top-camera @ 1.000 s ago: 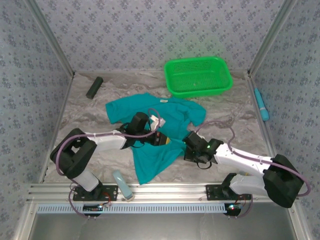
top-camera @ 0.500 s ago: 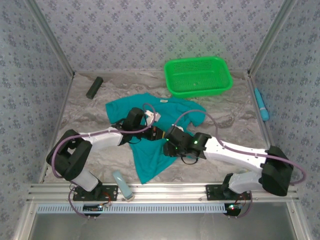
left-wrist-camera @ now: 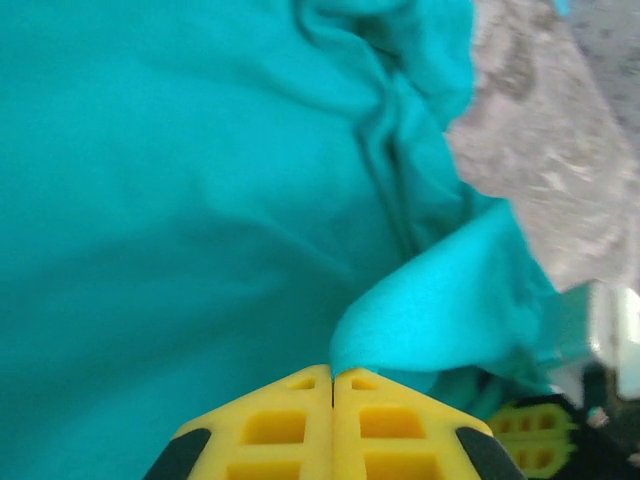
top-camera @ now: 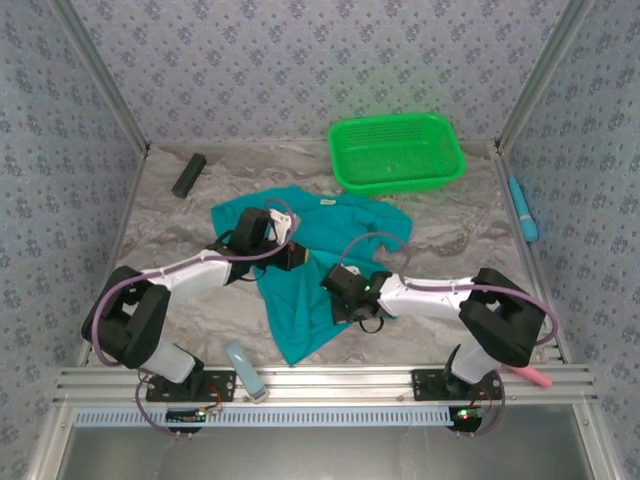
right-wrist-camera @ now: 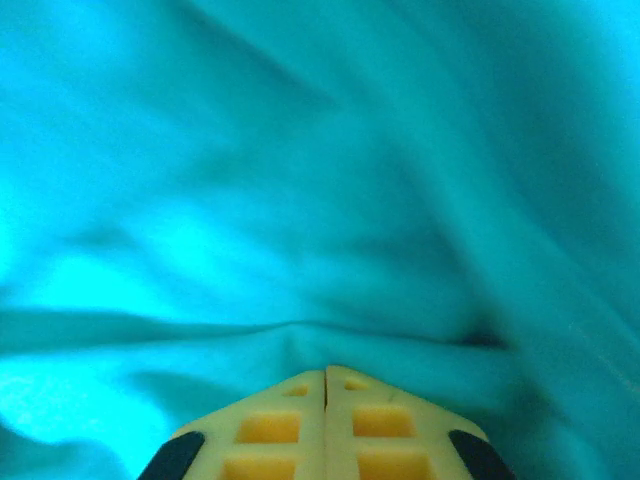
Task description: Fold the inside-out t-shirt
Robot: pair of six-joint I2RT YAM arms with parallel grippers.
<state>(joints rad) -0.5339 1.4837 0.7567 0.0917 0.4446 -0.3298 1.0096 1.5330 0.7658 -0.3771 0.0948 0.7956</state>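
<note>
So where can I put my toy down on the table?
Bare table right of the shirt, in front of the basket. Another patch between the block and basket. The middle is crowded: shirt, left arm, right arm.

The teal short-sleeved t-shirt (top-camera: 300, 315) lies rumpled in the middle of the desk (top-camera: 450, 250), sleeves spread at the far side, body narrowing toward the near edge.

1 tee (top-camera: 297, 318), 1 grn basket (top-camera: 398, 150), 1 dark block (top-camera: 188, 175).
</note>
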